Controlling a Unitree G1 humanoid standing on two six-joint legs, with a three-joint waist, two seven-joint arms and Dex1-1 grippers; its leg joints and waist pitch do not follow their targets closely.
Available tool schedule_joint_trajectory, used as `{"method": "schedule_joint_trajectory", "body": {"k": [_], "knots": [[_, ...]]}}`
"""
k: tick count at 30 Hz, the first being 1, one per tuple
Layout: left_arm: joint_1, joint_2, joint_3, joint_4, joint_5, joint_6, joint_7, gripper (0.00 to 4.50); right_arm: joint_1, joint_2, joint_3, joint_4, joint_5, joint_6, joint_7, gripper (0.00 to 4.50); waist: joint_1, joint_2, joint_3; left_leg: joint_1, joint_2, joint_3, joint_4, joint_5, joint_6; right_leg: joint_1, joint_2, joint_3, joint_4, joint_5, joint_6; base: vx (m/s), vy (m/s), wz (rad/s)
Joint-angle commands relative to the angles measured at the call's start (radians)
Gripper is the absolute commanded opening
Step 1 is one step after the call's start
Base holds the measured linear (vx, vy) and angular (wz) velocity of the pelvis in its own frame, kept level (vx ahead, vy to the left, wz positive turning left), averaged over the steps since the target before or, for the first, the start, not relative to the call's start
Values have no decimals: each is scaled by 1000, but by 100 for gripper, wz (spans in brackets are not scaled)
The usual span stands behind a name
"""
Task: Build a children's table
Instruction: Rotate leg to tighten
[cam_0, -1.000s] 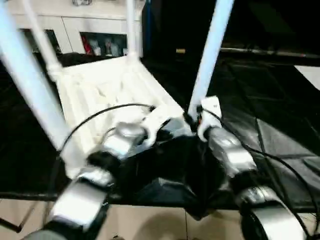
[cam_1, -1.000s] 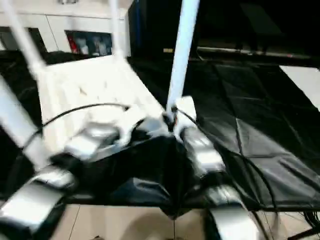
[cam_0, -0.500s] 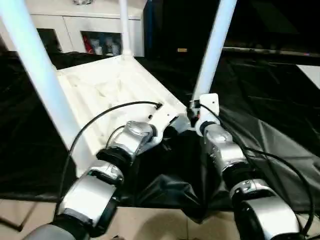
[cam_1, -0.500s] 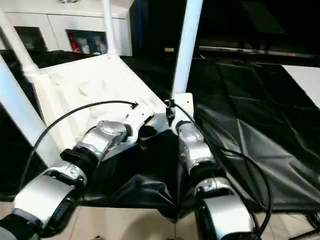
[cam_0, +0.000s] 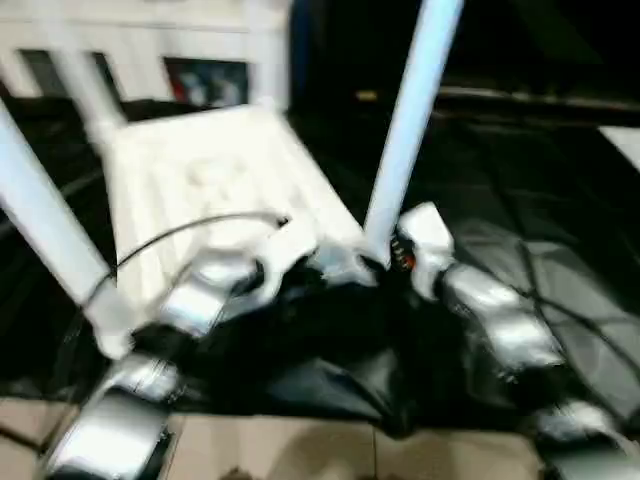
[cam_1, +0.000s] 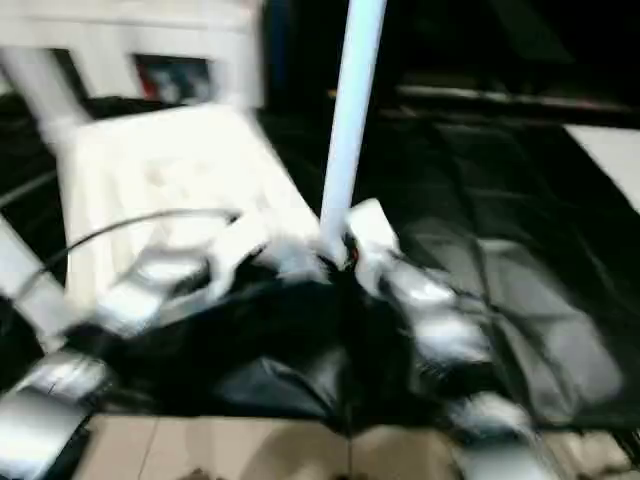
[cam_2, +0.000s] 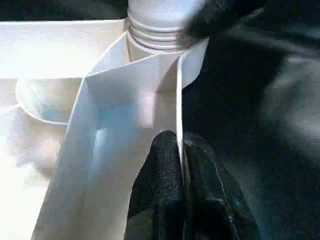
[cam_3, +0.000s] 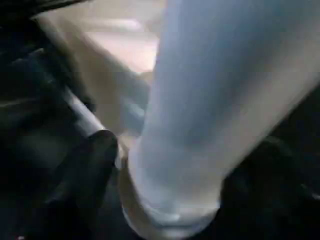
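Four legs visible standing up from inverted table top (cam_0: 200, 175) on black-draped counter (cam_0: 540, 200). Left gripper (cam_2: 180, 165) clenched on top's rim wall, bracing it. Right gripper (cam_3: 165, 150) grasps near leg (cam_0: 405, 120) at its socket, likely seating it.

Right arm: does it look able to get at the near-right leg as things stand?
Probably yes. The right pincer is already at the base of that leg, beside its corner socket, nothing between them; the left pincer pinches the tabletop rim.
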Motion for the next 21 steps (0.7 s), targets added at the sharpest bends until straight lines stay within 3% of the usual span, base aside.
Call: {"method": "schedule_joint_trajectory", "body": {"k": [1, 6, 10, 11, 13, 21], "knots": [[15, -7, -23, -107, -83, 18, -108, 0, 10, -35, 20, -58, 29, 38, 85, 425, -3, -10, -63, 10, 32, 0, -75, -241, 70, 56, -53, 53, -66, -302, -184, 0, 0, 0], [31, 17, -20, -176, -104, 54, -145, 0, 0, -58, 42, -84, 32, 68, 163, 437, -2, -15, -62, 7, 25, 0, -73, -258, 48, 55, -56, 52, -75, -389, -151, 0, 0, 0], [27, 18, -16, -164, -95, 46, -141, 0, -9, -60, 68, -69, 6, 64, 189, 437, -1, -17, -62, 6, 24, -1, -72, -245, 46, 55, -55, 51, -75, -388, -144, 0, 0, 0], [28, 19, -15, -167, -95, 48, -141, 0, -9, -60, 70, -70, 6, 67, 189, 411, -2, -17, -63, 4, 24, -2, -72, -233, 46, 57, -54, 51, -72, -371, -146, 0, 0, 0], [33, 22, -14, -180, -93, 59, -141, 0, -11, -61, 74, -77, 10, 80, 190, 402, -3, -21, -64, 4, 24, -1, -72, -226, 47, 58, -53, 50, -71, -357, -150, 0, 0, 0], [39, 26, -9, -193, -90, 77, -137, 0, -9, -41, 59, -65, 16, 80, 193, 316, -6, -20, -64, 3, 23, -2, -70, -219, 48, 59, -54, 50, -69, -346, -157, 0, 0, 0]]}}
